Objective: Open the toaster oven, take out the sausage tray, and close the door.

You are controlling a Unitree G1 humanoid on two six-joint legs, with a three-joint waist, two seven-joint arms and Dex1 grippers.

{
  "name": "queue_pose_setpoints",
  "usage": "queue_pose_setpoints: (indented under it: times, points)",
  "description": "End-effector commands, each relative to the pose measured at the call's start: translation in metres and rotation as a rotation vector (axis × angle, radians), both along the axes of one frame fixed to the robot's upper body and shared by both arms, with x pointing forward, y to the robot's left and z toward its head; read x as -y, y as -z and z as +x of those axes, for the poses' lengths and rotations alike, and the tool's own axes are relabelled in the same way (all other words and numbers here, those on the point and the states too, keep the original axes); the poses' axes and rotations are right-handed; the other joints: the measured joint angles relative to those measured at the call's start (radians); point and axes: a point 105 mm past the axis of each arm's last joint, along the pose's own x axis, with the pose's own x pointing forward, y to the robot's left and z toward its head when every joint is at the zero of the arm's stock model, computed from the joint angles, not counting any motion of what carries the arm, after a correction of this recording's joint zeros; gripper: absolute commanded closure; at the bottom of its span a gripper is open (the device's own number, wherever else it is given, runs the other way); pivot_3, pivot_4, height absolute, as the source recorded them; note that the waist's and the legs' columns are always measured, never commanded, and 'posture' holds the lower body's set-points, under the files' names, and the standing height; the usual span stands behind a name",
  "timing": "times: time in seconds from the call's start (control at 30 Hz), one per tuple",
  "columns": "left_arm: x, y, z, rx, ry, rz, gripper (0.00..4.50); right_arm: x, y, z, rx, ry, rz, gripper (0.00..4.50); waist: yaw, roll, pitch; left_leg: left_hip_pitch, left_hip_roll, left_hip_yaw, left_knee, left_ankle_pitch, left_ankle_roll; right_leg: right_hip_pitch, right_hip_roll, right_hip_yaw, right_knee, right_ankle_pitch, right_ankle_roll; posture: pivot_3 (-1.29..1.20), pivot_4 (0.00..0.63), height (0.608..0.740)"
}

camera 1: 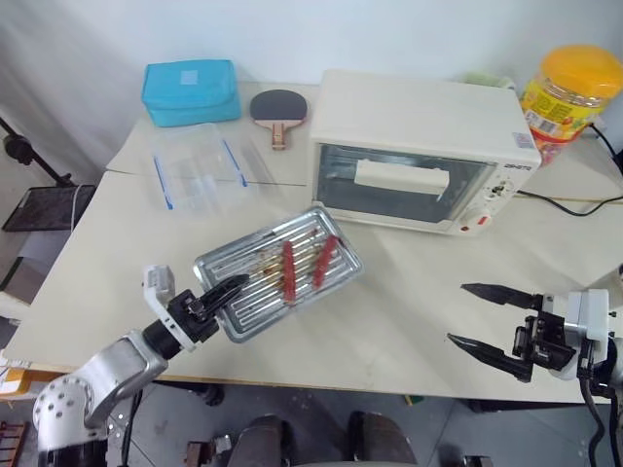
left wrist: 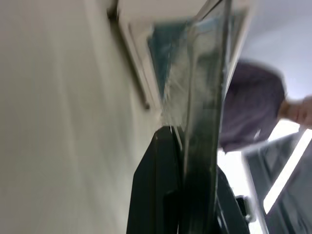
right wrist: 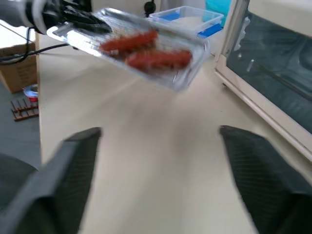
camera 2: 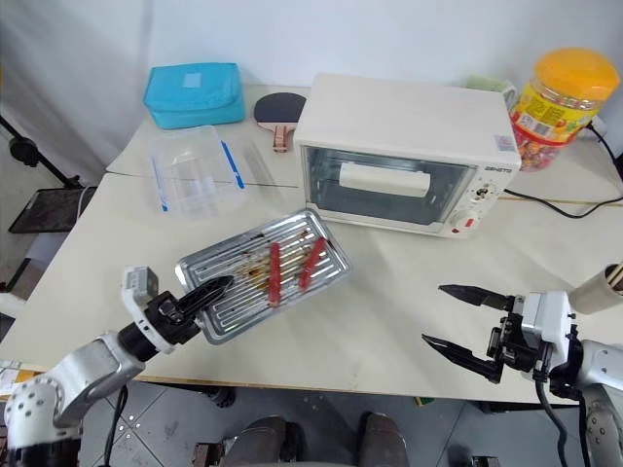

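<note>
- Ribbed silver metal, brown-stained, is what your left gripper (camera 1: 226,290) has pinched: its 2 black fingers are clamped on the near-left rim of the sausage tray (camera 1: 255,284), which stretches away from the claw toward the toaster oven (camera 1: 419,146).
- 2 red sausages (camera 1: 306,266) lie side by side past the fingertips, about mid-tray.
- The tray's far corner stops just short of the oven's front; the door (camera 1: 404,183) stands shut, its bar handle against the glass.
- Your right gripper (camera 1: 487,318) hangs with both fingers spread wide and nothing between them, over the table (camera 1: 409,311) close to its near edge.
- Between the 2 claws you have a bare stretch of tabletop.
- Beyond the left claw sits a clear container (camera 1: 198,171) with blue clips, well apart from the tray.
</note>
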Motion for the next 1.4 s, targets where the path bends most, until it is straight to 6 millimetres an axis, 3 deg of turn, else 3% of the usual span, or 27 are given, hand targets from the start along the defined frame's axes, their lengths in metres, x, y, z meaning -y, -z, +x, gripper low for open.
queue_pose_setpoints:
  times: [0.03,0.27,0.47,0.57,0.73,0.8,1.03,1.23,1.33,1.4]
  points:
    - [0.015,-0.006,0.005,-0.012,0.180,-0.004,4.50,-0.003,-0.017,-0.008,0.063,0.005,-0.005,0.02,0.006,0.000,0.000,0.000,0.000,-0.001,0.000,0.000,-0.001,-0.001,0.000,0.000,0.000,0.000,0.000,0.00,0.150,0.740]
    - [0.059,0.000,0.032,-0.100,0.378,0.064,4.50,0.000,-0.017,-0.021,0.025,0.095,-0.015,0.02,0.022,0.000,0.000,-0.002,-0.003,-0.003,-0.001,0.001,-0.001,-0.001,0.001,0.000,0.000,0.000,0.000,0.00,0.150,0.740]
    - [0.100,0.012,0.039,-0.131,0.486,0.125,4.50,-0.003,-0.016,-0.032,0.021,0.157,-0.010,0.02,0.021,-0.001,0.001,-0.002,-0.003,-0.001,-0.002,0.001,-0.001,-0.001,0.003,-0.001,-0.003,0.001,0.002,0.00,0.150,0.740]
    - [0.110,0.011,0.035,-0.116,0.547,0.130,4.50,-0.005,-0.015,-0.035,0.020,0.168,-0.008,0.02,0.020,-0.001,0.001,-0.002,-0.002,0.000,-0.002,0.002,-0.002,-0.001,0.004,-0.001,-0.004,0.001,0.003,0.00,0.150,0.740]
    - [0.119,0.022,0.047,-0.089,0.517,0.269,4.50,-0.009,-0.011,-0.039,0.006,0.177,-0.011,0.02,0.028,-0.001,0.001,-0.001,-0.001,0.001,-0.002,0.002,-0.003,-0.001,0.005,0.001,-0.005,0.002,0.004,0.00,0.150,0.740]
    - [0.118,0.017,0.047,-0.063,0.531,0.281,4.11,-0.008,-0.010,-0.038,0.005,0.181,-0.008,0.00,0.027,-0.001,0.001,-0.001,-0.001,0.002,-0.002,0.002,-0.003,-0.001,0.005,0.002,-0.005,0.002,0.004,0.00,0.150,0.740]
    - [0.101,0.014,0.047,0.004,0.512,0.354,2.24,-0.008,-0.006,-0.033,0.000,0.171,-0.005,0.00,0.023,-0.001,0.001,-0.001,0.001,0.002,-0.005,0.003,-0.004,-0.002,0.006,0.002,-0.007,0.002,0.004,0.00,0.150,0.740]
    - [0.041,0.015,0.048,0.119,0.373,0.505,0.60,0.003,-0.002,-0.029,-0.023,0.153,-0.014,0.00,0.004,-0.001,0.001,0.000,0.001,0.002,-0.008,0.003,-0.005,-0.002,0.007,0.002,-0.007,0.002,0.004,0.00,0.150,0.740]
    - [0.010,0.003,0.046,0.334,0.294,0.563,0.60,0.010,0.001,-0.028,-0.030,0.157,-0.020,0.00,-0.001,0.000,0.000,0.001,0.003,0.004,-0.008,0.004,-0.006,-0.002,0.009,0.003,-0.008,0.002,0.003,0.00,0.150,0.740]
    - [-0.018,-0.008,0.039,0.619,0.250,0.684,0.60,0.014,0.004,-0.027,-0.037,0.152,-0.030,0.00,-0.004,0.000,0.000,0.002,0.003,0.005,-0.009,0.004,-0.008,-0.003,0.009,0.004,-0.007,0.001,0.003,0.00,0.150,0.740]
